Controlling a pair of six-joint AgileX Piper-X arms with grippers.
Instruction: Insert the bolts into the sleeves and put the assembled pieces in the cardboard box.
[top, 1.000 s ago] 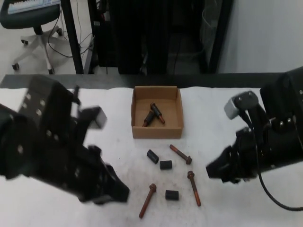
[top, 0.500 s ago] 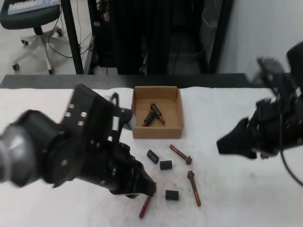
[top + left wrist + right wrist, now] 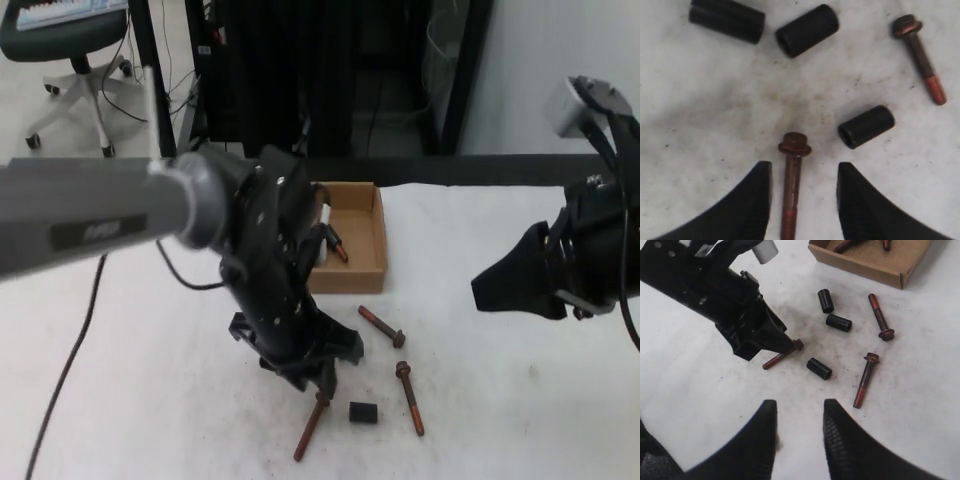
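Note:
My left gripper (image 3: pixel 804 170) is open and hangs just above the bench, with a rusty bolt (image 3: pixel 792 180) lying between its fingers, head pointing away. In the high view that arm (image 3: pixel 275 280) stands over the loose parts in front of the cardboard box (image 3: pixel 345 275). Three black sleeves lie nearby: one beside the bolt's head (image 3: pixel 866 126) and two farther off (image 3: pixel 806 30) (image 3: pixel 727 19). Two more bolts (image 3: pixel 409 398) (image 3: pixel 382 326) lie to the right. My right gripper (image 3: pixel 799 407) is open and empty, held high at the bench's right side.
The box holds assembled pieces (image 3: pixel 335 243). A white cloth covers the bench, with bare room on its left and front right. Behind the bench stand dark racks and an office chair (image 3: pixel 70 40).
The left arm swung from the left side to the middle and came down over the front-left bolt. The right arm drew back to the right and rose.

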